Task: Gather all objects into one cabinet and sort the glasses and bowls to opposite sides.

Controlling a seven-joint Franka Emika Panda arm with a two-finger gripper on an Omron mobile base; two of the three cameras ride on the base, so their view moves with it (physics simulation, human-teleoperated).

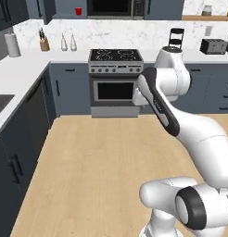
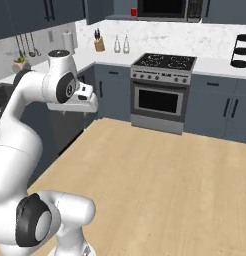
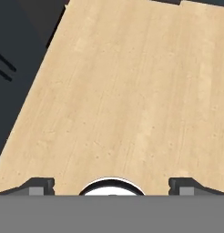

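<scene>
Fingertips [image 3: 38,185] of the gripper [image 3: 112,186] are seen spread wide, nothing held between them, above pale wood-grain floor [image 3: 127,91]. Beyond the white arm [image 1: 180,125], a steel stove [image 1: 116,83] is flanked by slate-blue base cabinets [image 1: 69,88] under a white marble counter [image 1: 23,65]. A small red mug [image 1: 78,11] is seen high up beside the microwave [image 1: 110,7], near a knife block [image 1: 44,42] and two bottles [image 1: 68,43].

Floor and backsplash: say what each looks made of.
Floor: pale wood planks, matte, judging by faint lengthwise grain lines. Backsplash: white marble or a marble-look slab, smooth, going by its grey veining; which of the two can't be told.
</scene>
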